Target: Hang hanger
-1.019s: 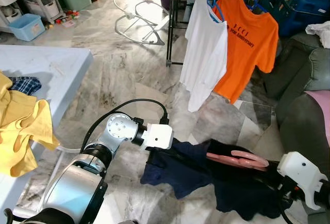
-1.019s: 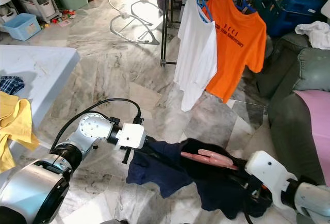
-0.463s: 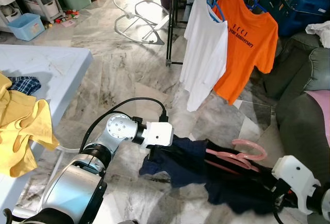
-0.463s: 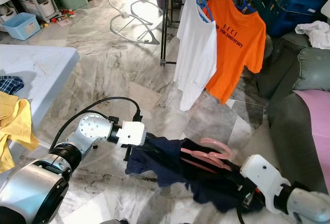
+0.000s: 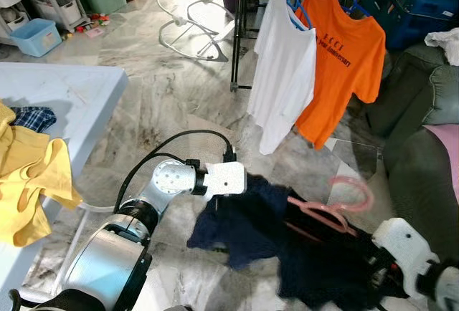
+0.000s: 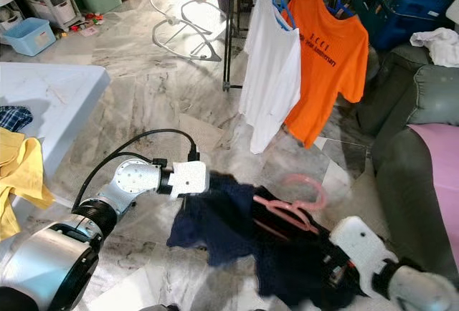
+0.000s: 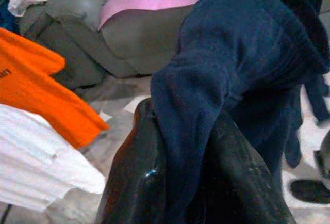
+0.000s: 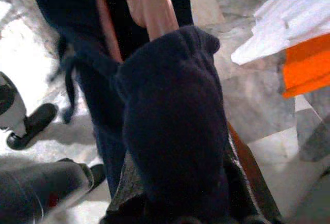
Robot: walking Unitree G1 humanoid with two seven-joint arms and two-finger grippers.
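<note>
A dark navy garment point(image 5: 244, 225) hangs low over the floor between my two arms, blurred by motion. A pink hanger point(image 5: 319, 212) sits in it, with its hook raised toward the right. My left gripper point(image 7: 185, 146) is shut on a bunched edge of the navy cloth, which is pinched between its black fingers point(image 7: 134, 177). My right gripper point(image 8: 175, 182) is shut on the cloth-wrapped end of the hanger point(image 8: 154, 7), whose pink stem comes out of the bundle. At the back stands a dark drying rack point(image 5: 237, 39) holding a white T-shirt point(image 5: 283, 67) and an orange T-shirt point(image 5: 344, 60) on blue hangers.
A white table point(image 5: 79, 96) with yellow clothes point(image 5: 32, 175) is at my left. A grey sofa point(image 5: 423, 160) with a pink cushion lies at the right. A white bouncer frame point(image 5: 190, 28), a blue bin point(image 5: 36, 36) and shelves stand further back on the marble floor.
The hanger has tipped from lying flat to hook-up and risen a little. The navy garment swings and spreads lower. My left gripper has shifted slightly up and right, and my right arm has dropped lower.
</note>
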